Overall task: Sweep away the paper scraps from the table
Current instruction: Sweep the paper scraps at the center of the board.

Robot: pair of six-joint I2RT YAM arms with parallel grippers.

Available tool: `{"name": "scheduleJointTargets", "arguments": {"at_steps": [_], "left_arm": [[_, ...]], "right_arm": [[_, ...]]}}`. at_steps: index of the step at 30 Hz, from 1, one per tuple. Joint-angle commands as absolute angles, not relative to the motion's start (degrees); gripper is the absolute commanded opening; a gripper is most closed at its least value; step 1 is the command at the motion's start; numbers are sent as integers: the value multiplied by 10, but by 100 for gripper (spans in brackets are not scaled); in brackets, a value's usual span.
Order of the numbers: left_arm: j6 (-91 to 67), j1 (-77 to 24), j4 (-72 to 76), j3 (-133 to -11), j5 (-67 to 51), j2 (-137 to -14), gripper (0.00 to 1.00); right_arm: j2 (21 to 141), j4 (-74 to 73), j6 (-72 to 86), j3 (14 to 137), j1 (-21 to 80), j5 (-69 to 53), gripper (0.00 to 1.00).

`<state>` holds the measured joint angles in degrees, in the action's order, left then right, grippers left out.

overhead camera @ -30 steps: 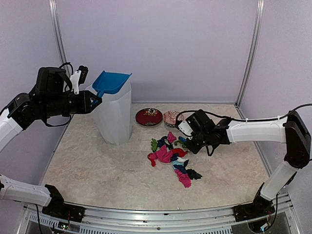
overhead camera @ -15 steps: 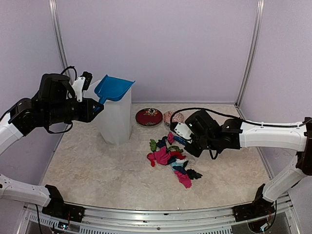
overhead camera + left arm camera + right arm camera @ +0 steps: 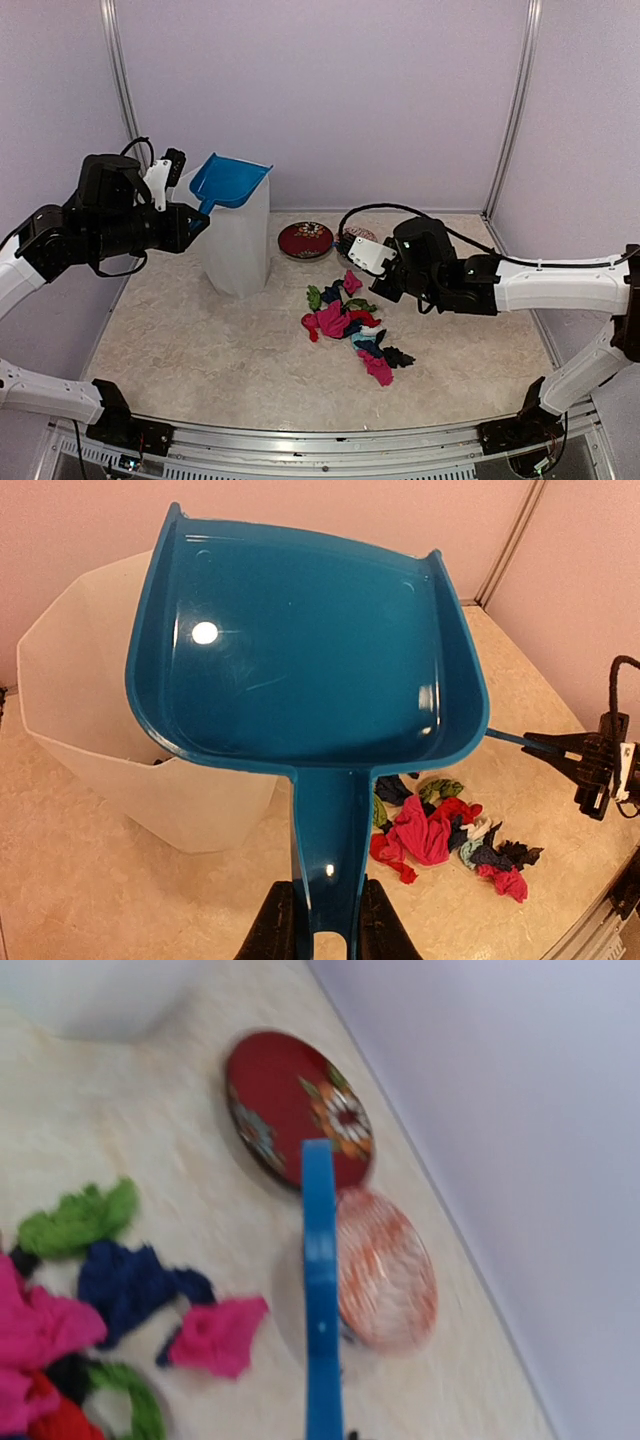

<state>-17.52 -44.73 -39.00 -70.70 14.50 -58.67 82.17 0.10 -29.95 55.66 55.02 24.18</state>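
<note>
Paper scraps (image 3: 350, 325) lie in one loose heap on the table (image 3: 200, 340), right of centre and nearer than the two bowls. The wads overlap, so the lower ones are hidden and cannot be counted. The blurred right wrist view cuts the heap off at its left and bottom edges. The heap is longer than wide, its long axis running far to near and slanting right toward the near edge. The left gripper (image 3: 328, 920) is clamped on the handle of a blue dustpan (image 3: 300, 650), held in the air over a white bin (image 3: 90, 730). The right gripper (image 3: 380, 278) hovers beside the heap's far end, closed on a blue brush (image 3: 320, 1300) seen edge-on. Its fingers are cut off in its own view. From above it hides part of the orange-patterned bowl (image 3: 385, 1270), which sits just beside the red bowl (image 3: 305, 240)
</note>
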Motion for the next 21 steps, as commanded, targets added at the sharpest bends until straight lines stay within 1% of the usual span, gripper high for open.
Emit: {"name": "scheduleJointTargets", "arguments": {"at_steps": [1,5,13,21], "left_arm": [[-172,-451,-386,-705,158,-566,0],[-175,-451,-390,-705,159,-560,0],[-180,-451,-398,-706,160,-551,0],[-188,-472,-413,-689,157,-541,0]], "right_arm": [[879,87,-369,574,527,157,0],[928,111,-400,593,507,105,0],[1015,142,-439,634,468,63,0],[1067,135,-460,654,446,62,0]]}}
